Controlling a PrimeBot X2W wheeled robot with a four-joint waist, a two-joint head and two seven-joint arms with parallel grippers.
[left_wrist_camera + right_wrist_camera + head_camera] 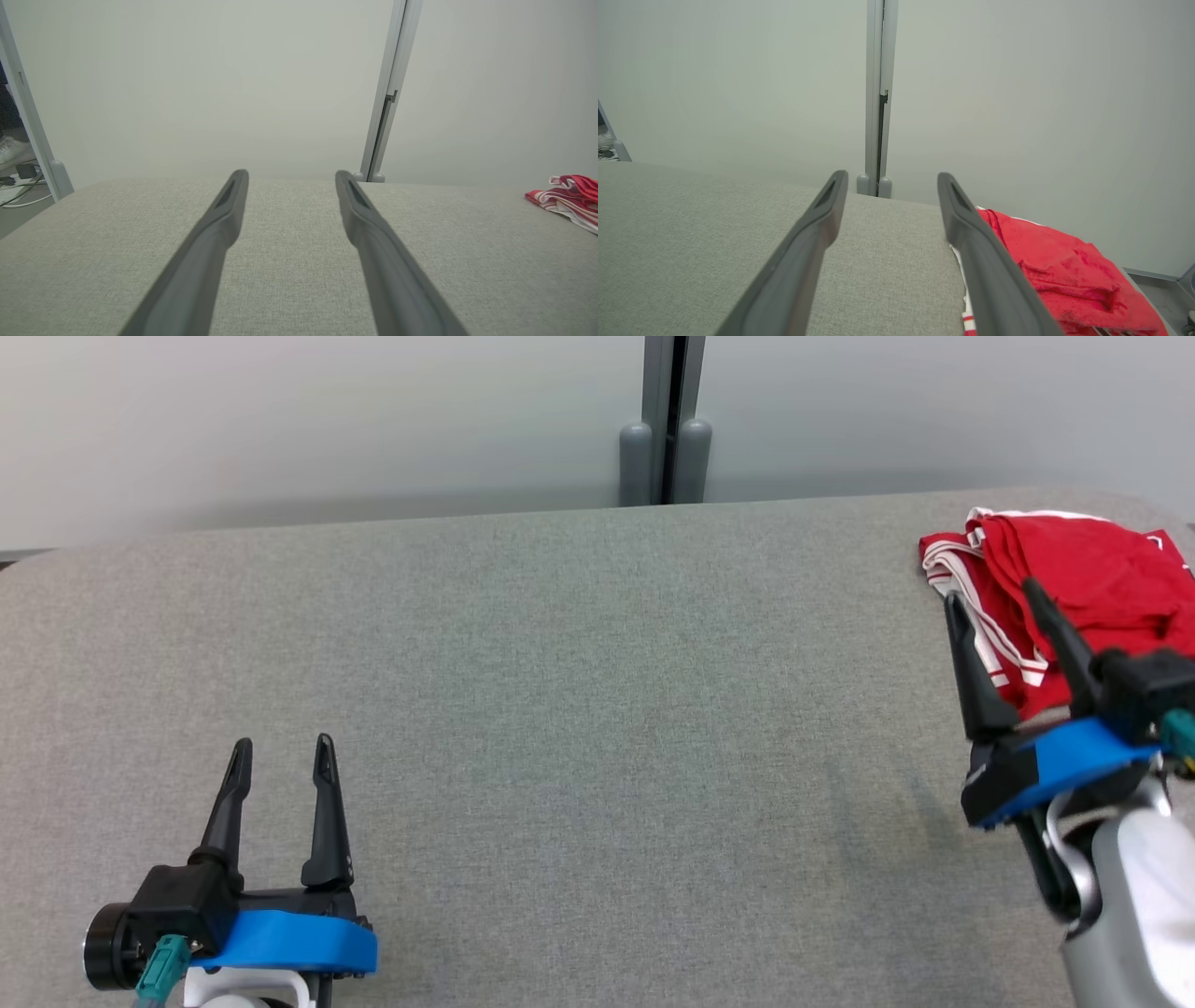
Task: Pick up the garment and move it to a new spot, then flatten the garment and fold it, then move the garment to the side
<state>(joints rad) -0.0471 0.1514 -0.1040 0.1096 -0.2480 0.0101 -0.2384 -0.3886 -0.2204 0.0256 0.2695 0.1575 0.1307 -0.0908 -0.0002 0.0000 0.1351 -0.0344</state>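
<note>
While both pairs of jaws gape wide and empty, one red garment (1102,569) lies folded at the desk's (597,663) far right corner.
Soft, light and limp, it would likely sag, so a thick fold at the white-striped edge looks the best hold; the right jaws hover at that edge, the left jaws well apart. One garment, two pairs of jaws.

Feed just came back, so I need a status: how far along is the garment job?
Done: pick up, move, flatten, fold, set aside; the red garment lies folded at the far right of the table. In hand: the right tool, open, is by its striped edge, gripping nothing; the left tool sits open over bare table. Left: nothing.
</note>
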